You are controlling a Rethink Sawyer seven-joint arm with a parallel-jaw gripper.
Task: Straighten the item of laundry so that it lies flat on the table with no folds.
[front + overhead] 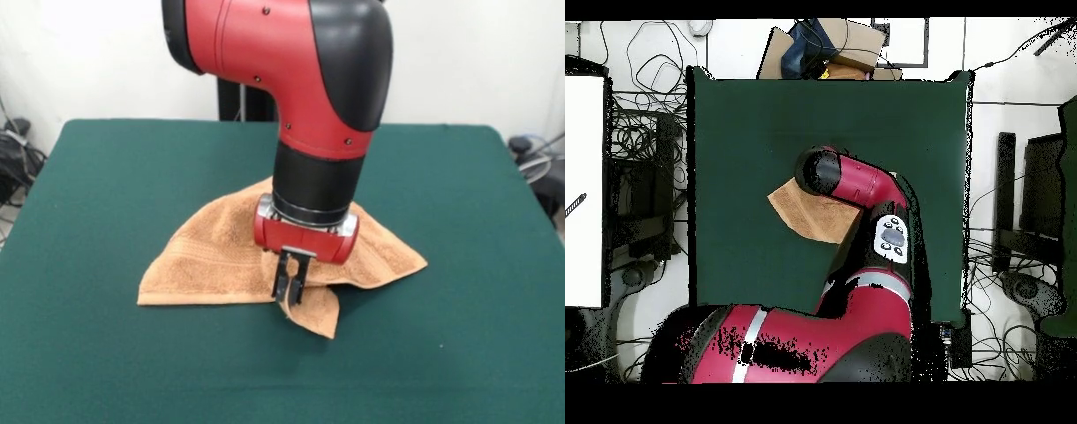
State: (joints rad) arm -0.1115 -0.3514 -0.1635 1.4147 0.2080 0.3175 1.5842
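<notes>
On the table (97,177), front view, left to right:

Table: dark green cloth surface, bare along the left side and along the near edge. Cables and dark equipment sit off its left edge.

Towel (212,256): light orange-tan terry cloth, lying around the middle of the table, slightly toward the near side. Not flat. The left portion spreads to a pointed corner at the left, with a woven band stripe running along its near hem. The right portion ends in a second corner pointing right. A folded flap hangs toward the near edge below the middle, forming a third corner.

Arm (300,53): red and black, descending from above over the towel's centre and hiding part of the cloth behind it.

Gripper (291,283): black fingers pointing down, drawn close together with towel cloth pinched between them, just above the near flap.

Overhead view: towel (810,212) shows as a tan patch near the table's (745,130) centre, partly covered by the arm (855,185); gripper hidden beneath it.
</notes>
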